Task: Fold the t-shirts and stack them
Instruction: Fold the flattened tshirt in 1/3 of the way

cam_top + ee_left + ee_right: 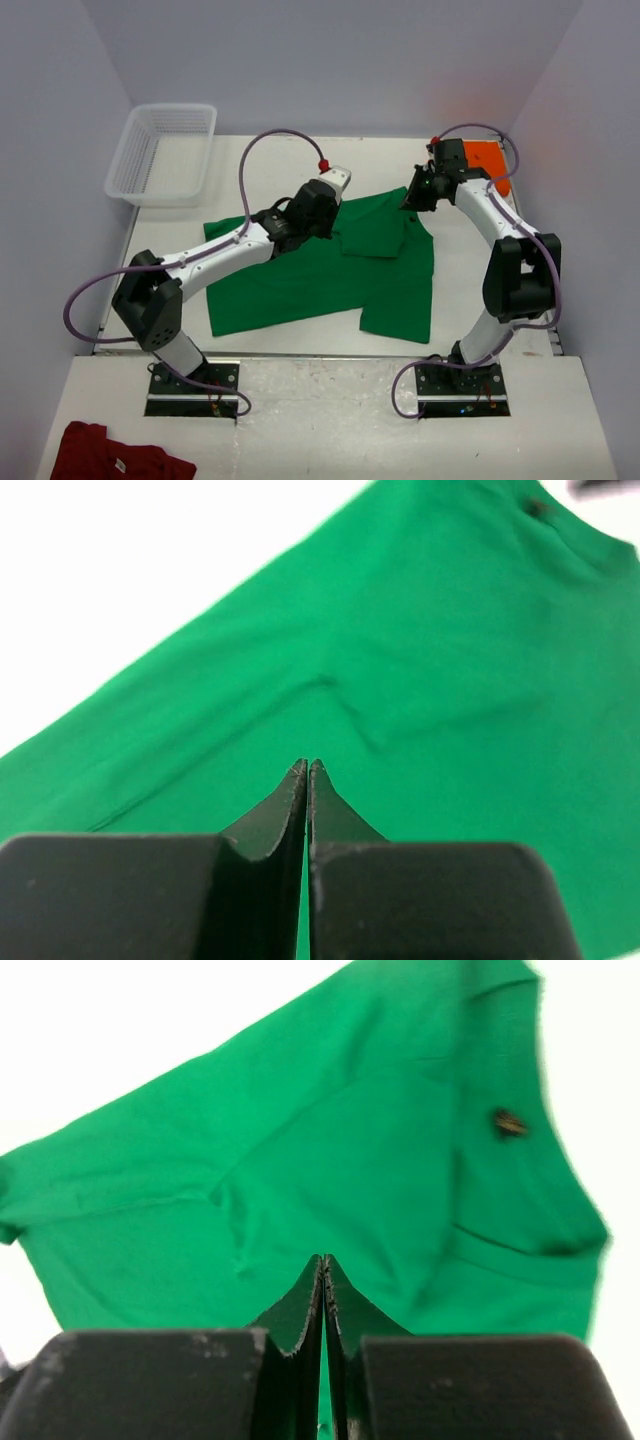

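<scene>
At the far left corner of the table (pixel 170 225) sits a white mesh basket (pixel 160 150), and a dark red garment (pixel 115 458) lies off the work surface by the left base. The left gripper (pixel 308 768) hangs just above the green t-shirt (pixel 300 280), its fingers pressed together with no cloth visibly caught between them. The shirt lies spread across the middle of the table. One upper portion is laid over onto the body, while a sleeve and the hem corner sprawl toward the near edge, so the folding looks barely begun. The right gripper (pixel 323 1260) is likewise closed and empty above the shirt's right shoulder. Behind it, in the far right corner, the orange t-shirt (pixel 490 162) lies flat and partly hidden by the arm, apparently already folded. The green shirt's folding and the stacking remain to be done. Bare table lies left of the green shirt. On the right, its lower flap lies near the table's front edge, which leaves little margin there.
</scene>
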